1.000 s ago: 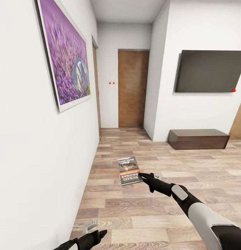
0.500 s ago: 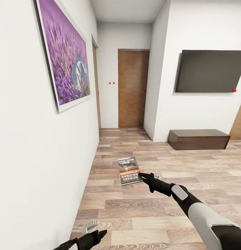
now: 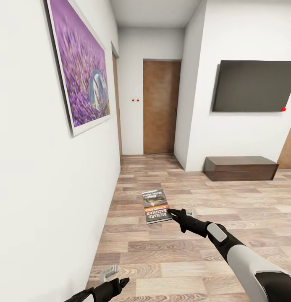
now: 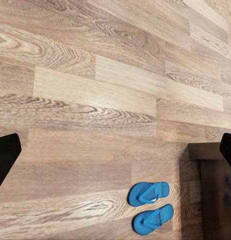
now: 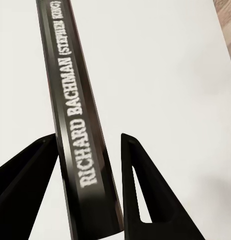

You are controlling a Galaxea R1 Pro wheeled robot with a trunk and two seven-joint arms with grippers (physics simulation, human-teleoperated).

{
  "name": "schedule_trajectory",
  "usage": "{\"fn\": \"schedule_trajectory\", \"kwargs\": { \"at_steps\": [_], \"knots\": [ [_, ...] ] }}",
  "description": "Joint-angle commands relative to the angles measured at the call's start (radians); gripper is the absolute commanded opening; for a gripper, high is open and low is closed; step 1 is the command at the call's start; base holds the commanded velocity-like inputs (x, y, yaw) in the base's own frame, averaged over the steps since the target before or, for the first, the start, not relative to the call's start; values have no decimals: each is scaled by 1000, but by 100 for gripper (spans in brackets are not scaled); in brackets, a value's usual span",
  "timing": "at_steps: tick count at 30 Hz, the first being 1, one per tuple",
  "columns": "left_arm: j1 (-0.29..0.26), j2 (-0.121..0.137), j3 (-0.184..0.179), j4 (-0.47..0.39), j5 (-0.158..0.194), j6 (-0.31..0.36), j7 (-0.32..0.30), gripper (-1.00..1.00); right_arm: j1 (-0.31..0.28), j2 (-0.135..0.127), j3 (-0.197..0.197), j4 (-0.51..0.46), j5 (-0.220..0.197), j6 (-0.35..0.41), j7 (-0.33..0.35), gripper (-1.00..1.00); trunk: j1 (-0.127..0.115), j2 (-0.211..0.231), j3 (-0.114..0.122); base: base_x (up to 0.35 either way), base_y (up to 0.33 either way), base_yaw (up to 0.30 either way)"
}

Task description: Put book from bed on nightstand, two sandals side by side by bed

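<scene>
A white wall (image 3: 44,188) with a purple lavender picture (image 3: 80,63) is seen at left, a wood-plank floor (image 3: 183,260) running toward a brown door (image 3: 161,107). The book (image 3: 155,206) is held flat above the floor, pinched at its edge by the right gripper (image 3: 172,213). The left gripper (image 3: 114,280) is spread wide; the two sandals (image 4: 149,207) lie side by side on the planks in its wrist view.

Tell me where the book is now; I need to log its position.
In the head view the book is held level over the wooden floor in the right end effector, near the left wall, facing the hallway door.
</scene>
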Motion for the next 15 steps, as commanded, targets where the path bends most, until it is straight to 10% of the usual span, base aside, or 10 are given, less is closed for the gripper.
{"fn": "schedule_trajectory", "kwargs": {
  "at_steps": [1,15],
  "knots": [
    [0,0,0,0,7,3,-3,100,-1,-1,3,0,-5,4,2,-100,0,-1,-1,0,40,0],
    [0,0,0,0,7,3,-3,100,-1,-1,3,1,-5,4,2,-100,0,-1,-1,0,10,0]
  ]
}}
